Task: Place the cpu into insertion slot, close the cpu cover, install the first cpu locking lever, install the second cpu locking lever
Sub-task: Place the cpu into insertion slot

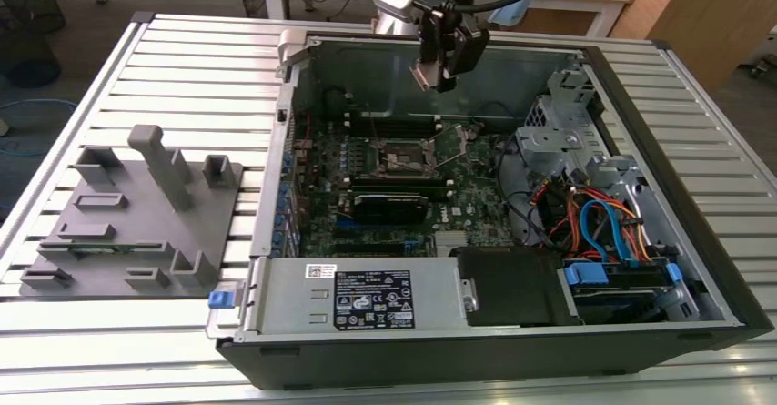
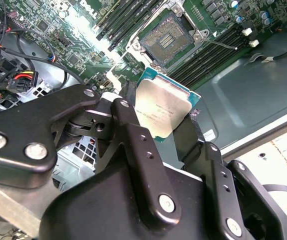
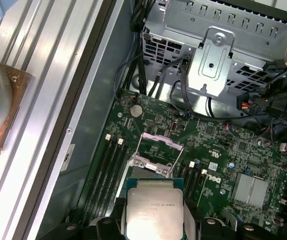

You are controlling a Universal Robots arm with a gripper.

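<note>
Pinching the cpu (image 2: 163, 112) by 2 opposite edges, the gripper (image 2: 159, 122) has its fingers (image 2: 128, 120) closed on the chip and holds it in the air above the board (image 2: 58, 30). The dull metal top faces the camera in both wrist views.

The slot (image 2: 169, 37) lies apart from the chip and uncovered, its dark centre showing inside a silver rim. In the first wrist view the cover (image 3: 159, 140) stands raised off the slot, with green board visible through its cut-out. A thin wire lever (image 2: 223, 46) sticks out beside the slot, across the memory slots (image 2: 208, 55).

Read as a clock face, the exterior view puts the gripper (image 1: 438, 79) between 12 and 1 o'clock of the slot (image 1: 407, 157), in front of the far wall of the case (image 1: 680, 268).

The case lies open on its side, and inside it:
- The board covers the floor.
- A black card (image 1: 388, 207) lies at 6 o'clock of the slot.
- A silver drive cage (image 1: 552, 136) stands at 3 o'clock.
- Orange and blue cables (image 1: 601, 223) are bundled at 4 o'clock.
- A power supply (image 1: 352, 298) fills the 6 o'clock end.

At 9 o'clock of the case a grey fixture (image 1: 134, 227) with several upright posts rests on the slatted table (image 1: 195, 59).
</note>
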